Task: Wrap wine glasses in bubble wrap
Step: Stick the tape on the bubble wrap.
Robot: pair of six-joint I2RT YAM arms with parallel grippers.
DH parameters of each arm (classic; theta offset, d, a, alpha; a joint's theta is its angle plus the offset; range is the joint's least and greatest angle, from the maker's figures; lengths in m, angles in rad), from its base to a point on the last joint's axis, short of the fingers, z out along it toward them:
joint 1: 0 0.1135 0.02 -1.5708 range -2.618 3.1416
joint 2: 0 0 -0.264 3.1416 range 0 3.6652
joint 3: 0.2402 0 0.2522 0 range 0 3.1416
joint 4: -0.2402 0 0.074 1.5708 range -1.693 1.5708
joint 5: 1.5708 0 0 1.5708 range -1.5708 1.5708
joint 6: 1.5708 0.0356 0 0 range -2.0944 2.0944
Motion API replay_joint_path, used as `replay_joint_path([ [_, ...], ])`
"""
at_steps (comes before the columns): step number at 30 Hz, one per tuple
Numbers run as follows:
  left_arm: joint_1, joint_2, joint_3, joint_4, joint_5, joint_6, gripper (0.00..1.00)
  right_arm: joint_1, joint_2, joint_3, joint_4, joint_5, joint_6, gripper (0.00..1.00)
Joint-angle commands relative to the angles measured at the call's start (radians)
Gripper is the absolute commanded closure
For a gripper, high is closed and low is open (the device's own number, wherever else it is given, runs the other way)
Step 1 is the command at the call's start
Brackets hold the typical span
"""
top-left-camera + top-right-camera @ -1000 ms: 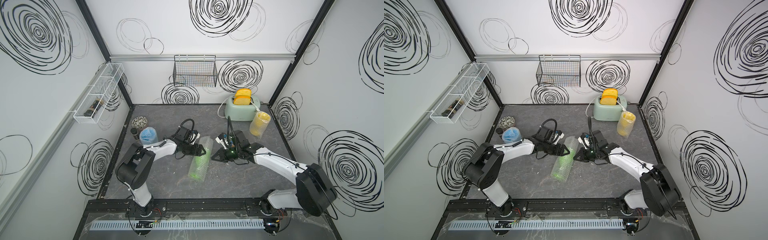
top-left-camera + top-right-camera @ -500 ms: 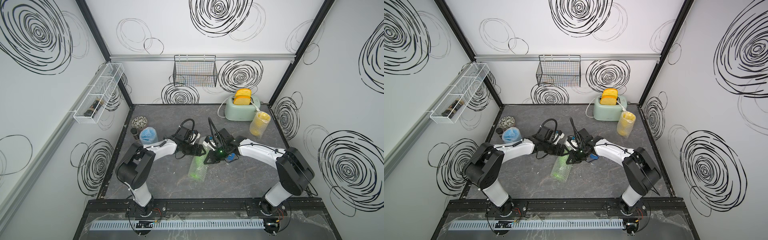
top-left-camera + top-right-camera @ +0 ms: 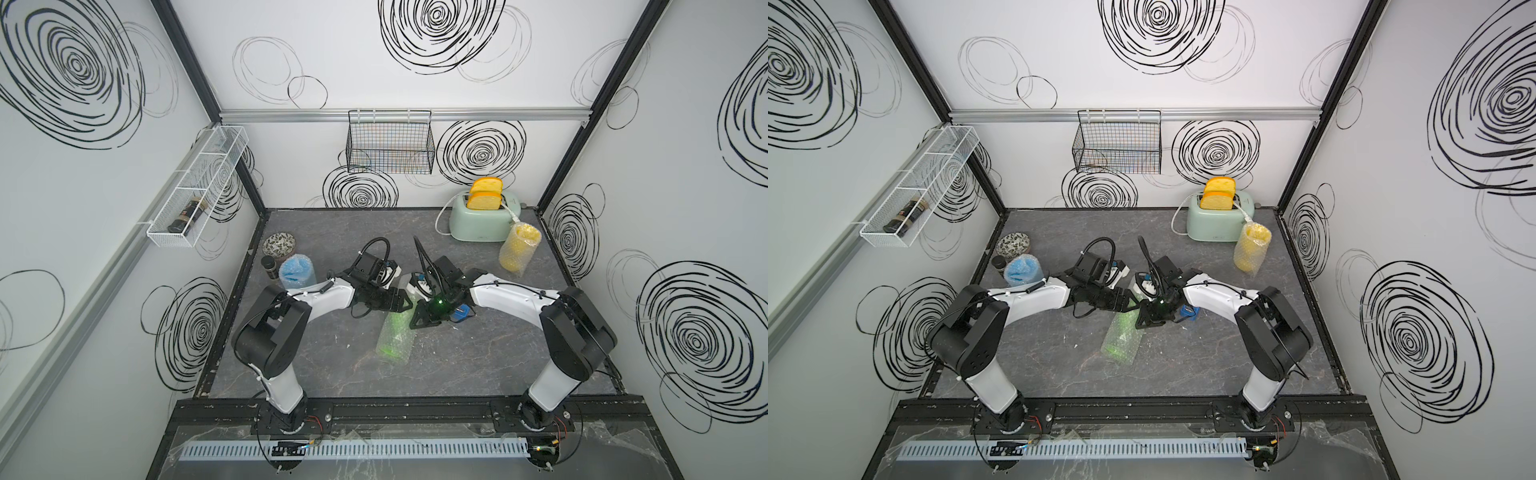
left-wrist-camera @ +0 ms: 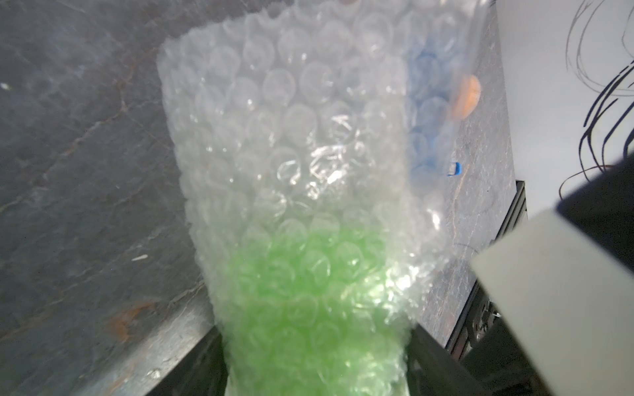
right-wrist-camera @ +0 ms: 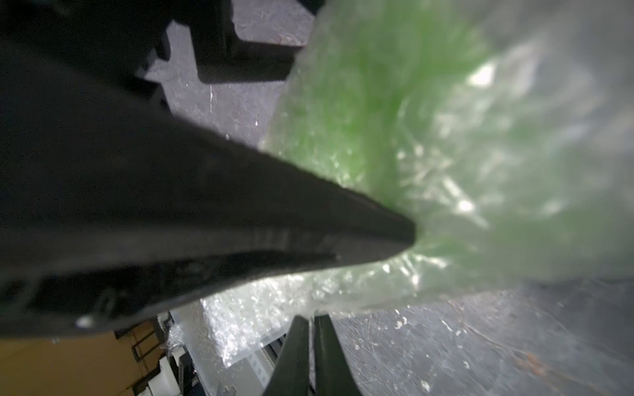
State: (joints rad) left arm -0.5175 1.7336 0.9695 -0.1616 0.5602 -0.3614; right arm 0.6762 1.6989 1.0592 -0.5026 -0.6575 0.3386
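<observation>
The green wine glass (image 3: 392,336) lies on the table in the middle, rolled in bubble wrap (image 4: 291,103). My left gripper (image 3: 405,300) is shut on its far end, a finger pressed into each side of the wrap (image 4: 314,343). My right gripper (image 3: 417,322) comes in from the right with its tips against the side of the bundle. In the right wrist view its fingers (image 5: 313,317) stand almost together with only a thin slit, the tips at the wrap's edge. The blue wine glass (image 3: 296,272) and the yellow wine glass (image 3: 519,245) stand upright, each in bubble wrap.
A blue tape dispenser (image 3: 461,313) lies just right of my right gripper. A mint toaster (image 3: 480,222) stands at the back right beside the yellow glass. A patterned bowl (image 3: 279,245) and a small dark jar (image 3: 269,266) sit at the left edge.
My right arm moved down and slightly left at the green bundle and its tips now rest against the wrap. The left arm has kept its hold and not moved.
</observation>
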Motion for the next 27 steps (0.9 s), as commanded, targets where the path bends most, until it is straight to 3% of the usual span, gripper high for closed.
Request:
replay_joint_path([
  [1, -0.020, 0.043, -0.017, -0.096, -0.045, 0.026, 0.22, -0.009, 0.030, 0.032, 0.004, 0.018, 0.028, 0.83],
  [10, -0.025, 0.042, -0.015, -0.096, -0.045, 0.028, 0.22, -0.029, 0.073, 0.050, -0.010, 0.095, 0.074, 0.76],
  [18, -0.027, 0.043, -0.014, -0.098, -0.048, 0.028, 0.22, -0.033, 0.077, 0.049, 0.002, 0.082, 0.076, 0.67],
  [27, -0.027, 0.043, -0.013, -0.098, -0.050, 0.029, 0.23, -0.054, -0.040, -0.018, -0.042, 0.029, 0.024, 0.54],
])
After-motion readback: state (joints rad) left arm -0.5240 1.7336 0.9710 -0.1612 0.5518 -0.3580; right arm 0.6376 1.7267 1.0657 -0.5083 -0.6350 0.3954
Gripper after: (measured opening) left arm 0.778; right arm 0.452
